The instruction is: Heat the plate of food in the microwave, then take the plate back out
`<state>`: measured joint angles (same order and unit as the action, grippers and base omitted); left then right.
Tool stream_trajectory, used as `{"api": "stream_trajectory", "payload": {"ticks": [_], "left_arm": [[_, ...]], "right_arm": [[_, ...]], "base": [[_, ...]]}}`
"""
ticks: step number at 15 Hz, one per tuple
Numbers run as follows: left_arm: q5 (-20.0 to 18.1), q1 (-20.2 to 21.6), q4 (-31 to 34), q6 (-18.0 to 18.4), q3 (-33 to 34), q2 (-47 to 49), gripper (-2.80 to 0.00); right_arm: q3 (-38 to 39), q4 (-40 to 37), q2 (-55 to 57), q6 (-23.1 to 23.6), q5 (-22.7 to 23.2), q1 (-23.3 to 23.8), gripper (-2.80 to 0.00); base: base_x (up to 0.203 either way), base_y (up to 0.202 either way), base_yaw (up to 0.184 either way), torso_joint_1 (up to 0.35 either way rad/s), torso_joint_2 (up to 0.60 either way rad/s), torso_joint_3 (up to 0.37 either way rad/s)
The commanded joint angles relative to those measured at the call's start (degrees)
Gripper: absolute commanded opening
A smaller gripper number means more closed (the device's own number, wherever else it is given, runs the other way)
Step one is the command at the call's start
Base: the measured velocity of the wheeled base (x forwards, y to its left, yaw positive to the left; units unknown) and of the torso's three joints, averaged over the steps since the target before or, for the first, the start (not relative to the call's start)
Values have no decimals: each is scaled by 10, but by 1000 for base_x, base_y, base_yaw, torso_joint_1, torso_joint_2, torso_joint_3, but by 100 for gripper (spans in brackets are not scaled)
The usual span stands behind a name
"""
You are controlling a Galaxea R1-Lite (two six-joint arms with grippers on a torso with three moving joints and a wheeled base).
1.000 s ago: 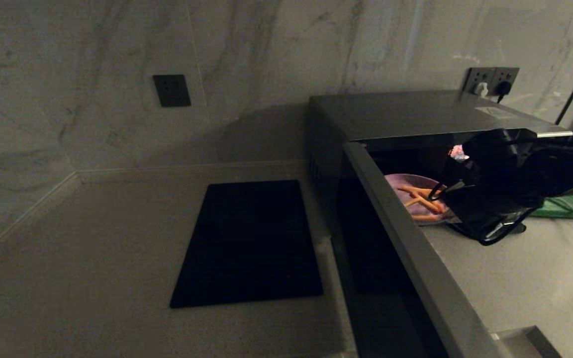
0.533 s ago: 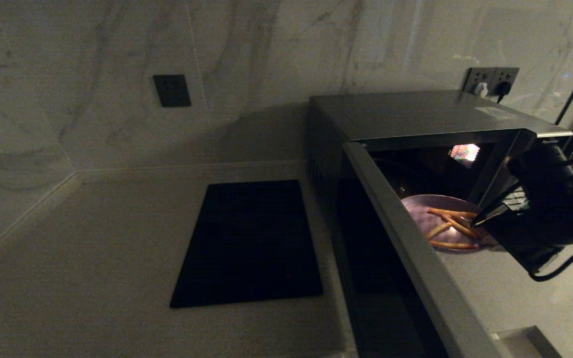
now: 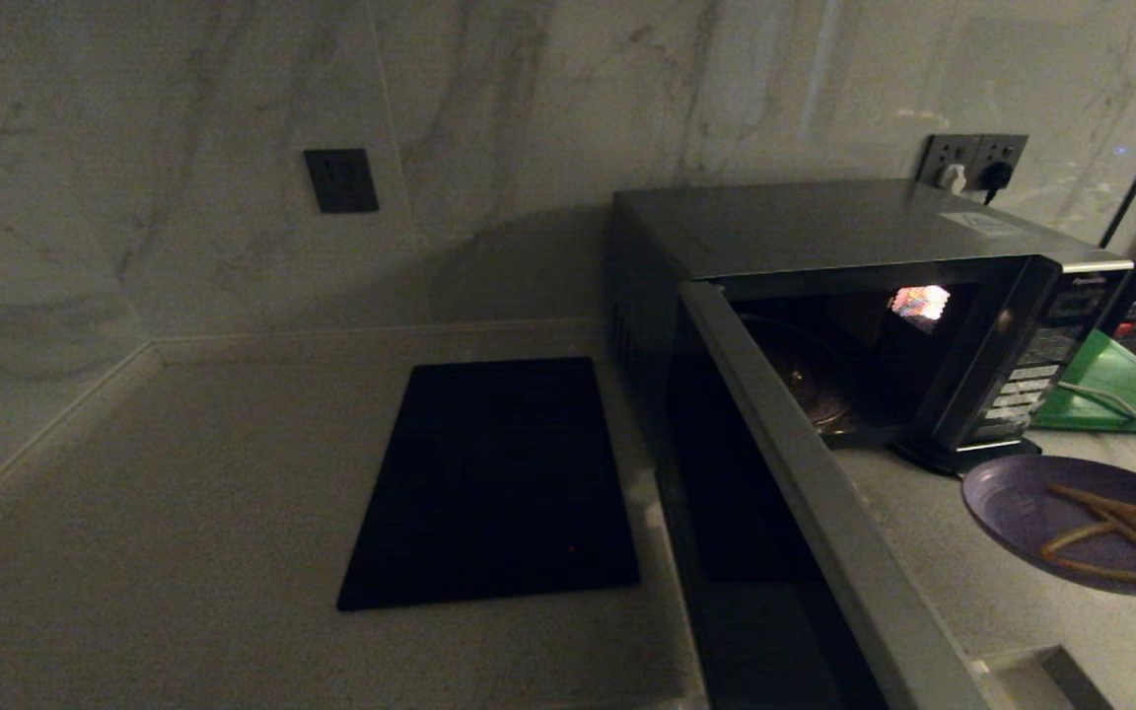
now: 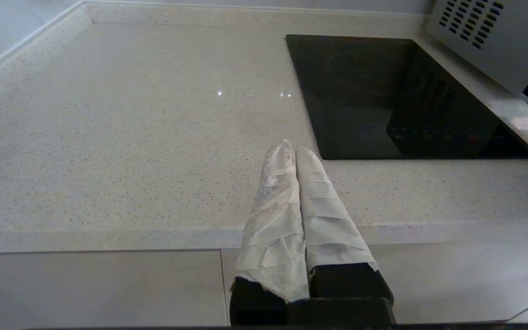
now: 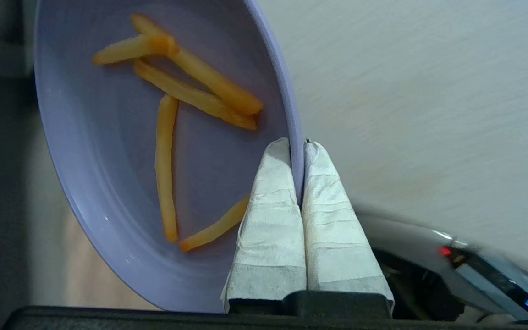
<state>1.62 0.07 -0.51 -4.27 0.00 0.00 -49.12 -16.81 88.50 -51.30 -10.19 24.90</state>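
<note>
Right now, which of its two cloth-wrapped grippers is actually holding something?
The right gripper: its fingers pinch the rim of the plate of food. The left gripper is shut on nothing, above the countertop.

We lose the plate of food (image 3: 1022, 503) past the head view's right edge, and its far rim leaves the right wrist view. The open door of the microwave (image 3: 824, 227) runs off the bottom edge; its cavity floor stays too dark to read.

white-taped fingers (image 5: 268, 206) (black bases)
</note>
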Motion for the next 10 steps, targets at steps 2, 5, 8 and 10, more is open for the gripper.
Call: {"api": "stream_trajectory", "payload": {"ticks": [2,5,8,10], "left_arm": [[0,0,0,0,0,1,-280],[0,0,0,0,0,1,-280],[0,0,0,0,0,1,-280],[0,0,0,0,0,1,-280]], "right_arm": [[8,21,21,62,9,150,-280],[3,110,87,112,27,240,-280],[-46,121,140,126,78,286,-280],[-65,124,177,133,82,300,-280]], "base": [[0,0,0,0,0,0],[0,0,0,0,0,0],[0,0,0,0,0,0],[0,0,0,0,0,0]]}}
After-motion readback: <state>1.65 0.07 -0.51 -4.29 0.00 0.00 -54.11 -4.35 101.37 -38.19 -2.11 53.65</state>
